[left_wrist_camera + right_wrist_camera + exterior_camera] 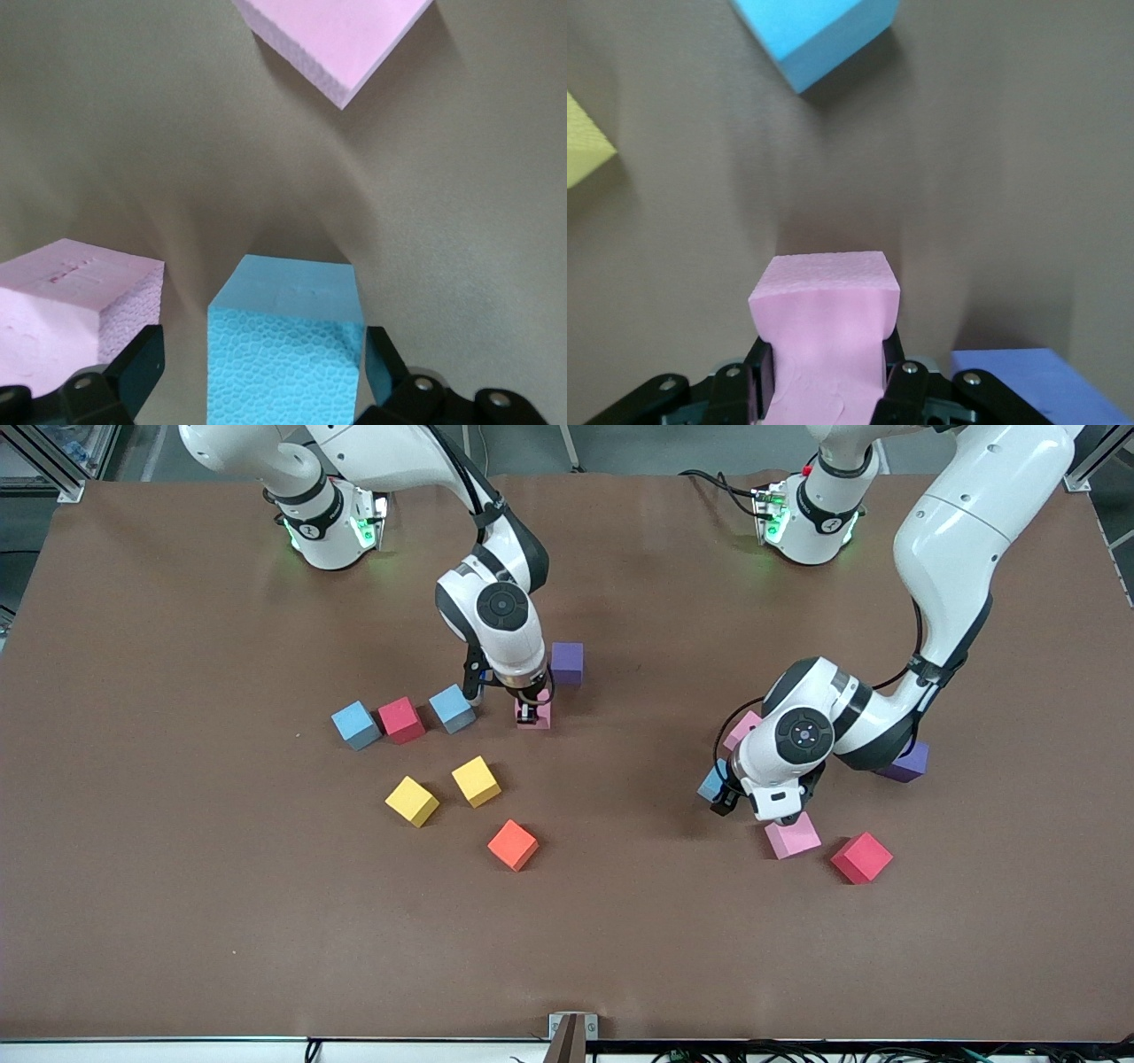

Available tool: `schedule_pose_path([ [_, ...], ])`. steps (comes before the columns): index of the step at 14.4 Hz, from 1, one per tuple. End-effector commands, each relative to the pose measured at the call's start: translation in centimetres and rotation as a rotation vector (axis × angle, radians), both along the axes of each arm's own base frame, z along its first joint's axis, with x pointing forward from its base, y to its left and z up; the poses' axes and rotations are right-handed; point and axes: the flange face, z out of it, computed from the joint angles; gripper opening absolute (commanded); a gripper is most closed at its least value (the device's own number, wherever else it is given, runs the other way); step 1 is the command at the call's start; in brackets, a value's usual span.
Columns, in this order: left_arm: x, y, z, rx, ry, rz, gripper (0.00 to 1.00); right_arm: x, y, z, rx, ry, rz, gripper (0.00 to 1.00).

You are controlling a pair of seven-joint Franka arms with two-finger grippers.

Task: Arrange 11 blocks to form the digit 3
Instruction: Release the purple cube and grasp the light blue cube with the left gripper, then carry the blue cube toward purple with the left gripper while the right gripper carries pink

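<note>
My right gripper (532,710) is shut on a pink block (541,721), which it squeezes at table level between a blue block (453,708) and a purple one (567,662). The pink block (824,310) bulges between the right gripper (824,381) fingers. My left gripper (720,794) is open, its fingers (142,367) standing either side of a blue block (285,345) without touching it. That blue block (710,784) lies beside two pink blocks (742,729) (792,836). No digit 3 is in view; the blocks lie loose.
A blue block (356,724) and a red one (401,719) line up with the blue one by the right gripper. Two yellow blocks (412,801) (476,781) and an orange cube (513,844) lie nearer the camera. A red block (861,857) and a purple one (905,762) lie by the left arm.
</note>
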Motion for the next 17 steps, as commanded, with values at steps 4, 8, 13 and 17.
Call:
schedule_pose_path([
  [4,0.3,-0.3,0.2,0.002,-0.006,0.037,0.71,-3.9,-1.0,0.0,-0.025,0.03,0.082,0.0],
  [8,-0.1,-1.6,1.0,0.01,-0.018,0.094,0.47,-4.9,-0.5,0.2,-0.04,0.049,0.097,0.0],
  [13,-2.7,-6.3,3.7,0.029,-0.005,0.19,0.31,-6.5,0.3,0.3,-0.036,0.05,0.083,0.0],
  [17,-6.3,-9.0,3.7,0.061,0.041,0.365,0.27,-7.4,-0.3,1.4,-0.018,0.036,0.051,0.0],
])
